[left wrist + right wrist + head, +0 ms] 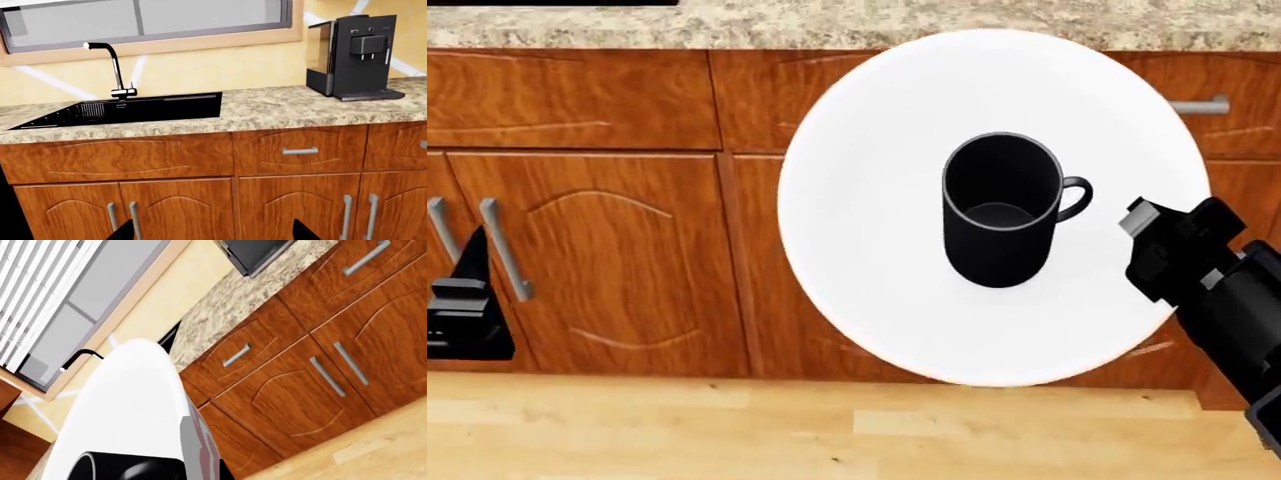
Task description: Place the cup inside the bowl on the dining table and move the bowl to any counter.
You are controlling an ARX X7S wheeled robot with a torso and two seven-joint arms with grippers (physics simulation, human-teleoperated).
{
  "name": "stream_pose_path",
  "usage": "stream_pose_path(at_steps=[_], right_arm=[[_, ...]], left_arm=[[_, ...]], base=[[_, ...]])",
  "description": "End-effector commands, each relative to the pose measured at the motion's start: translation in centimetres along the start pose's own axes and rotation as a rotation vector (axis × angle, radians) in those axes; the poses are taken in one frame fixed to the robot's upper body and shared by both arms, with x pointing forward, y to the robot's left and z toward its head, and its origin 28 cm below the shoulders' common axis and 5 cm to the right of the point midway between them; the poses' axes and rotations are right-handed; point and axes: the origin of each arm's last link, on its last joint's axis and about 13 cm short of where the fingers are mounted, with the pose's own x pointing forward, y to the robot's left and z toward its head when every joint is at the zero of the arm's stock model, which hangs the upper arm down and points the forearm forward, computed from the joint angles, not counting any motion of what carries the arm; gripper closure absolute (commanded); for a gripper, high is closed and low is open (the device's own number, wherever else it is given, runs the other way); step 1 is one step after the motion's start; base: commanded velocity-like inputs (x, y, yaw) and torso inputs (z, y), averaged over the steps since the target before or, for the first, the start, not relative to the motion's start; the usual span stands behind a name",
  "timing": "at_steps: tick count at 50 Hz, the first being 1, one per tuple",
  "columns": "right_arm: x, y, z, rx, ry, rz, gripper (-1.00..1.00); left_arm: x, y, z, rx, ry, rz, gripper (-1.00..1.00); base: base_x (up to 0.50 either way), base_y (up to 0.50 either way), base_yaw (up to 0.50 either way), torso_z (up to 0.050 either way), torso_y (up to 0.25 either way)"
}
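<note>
**Head view status: cup loaded, bowl in transit to the counter**

Head view shows the first stage complete: the cup [1002, 210] stands upright inside the bowl [868, 300], slightly toward 1 o'clock of the bowl's centre, its loop handle pointing to 3 o'clock. You hold the bowl in the air in front of the wooden cabinets [627, 260], above the wood floor [694, 440]. The right gripper [1161, 245] meets the bowl rim at 4 o'clock; judged from that contact and the right wrist view, it is clamped on the rim, though its fingertips are hidden.

The left gripper [467, 310] sits at 9 o'clock, well apart from the bowl. Left wrist view shows its two finger tips spread wide with nothing between them.

Remaining work: set the bowl on the counter [827, 25], visible as a speckled strip at 12 o'clock. Left wrist view shows the sink [127, 110], tap [110, 65] and coffee machine [353, 52] on that worktop.

Appearance: the cup is matte black and cylindrical; the bowl is plain white, smooth and far wider.
</note>
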Motion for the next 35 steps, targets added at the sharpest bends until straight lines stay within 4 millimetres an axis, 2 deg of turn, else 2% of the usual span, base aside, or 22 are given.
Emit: stream_pose_path(at_steps=[1,35], right_arm=[[-0.12,0.19,0.28,0.01,-0.018,0.028,1.0],[0.05,-0.02,-0.06,0.014,-0.009,0.028,1.0]], left_arm=[[0.02,0.12,0.02,-0.004,-0.007,0.003,-1.0],[0.27,-0.05,0.34,-0.001,-0.012,0.008,-1.0]], base=[[0.5,0.0,0.0,0.0,0.01],[0.5,0.0,0.0,0.0,0.002]])
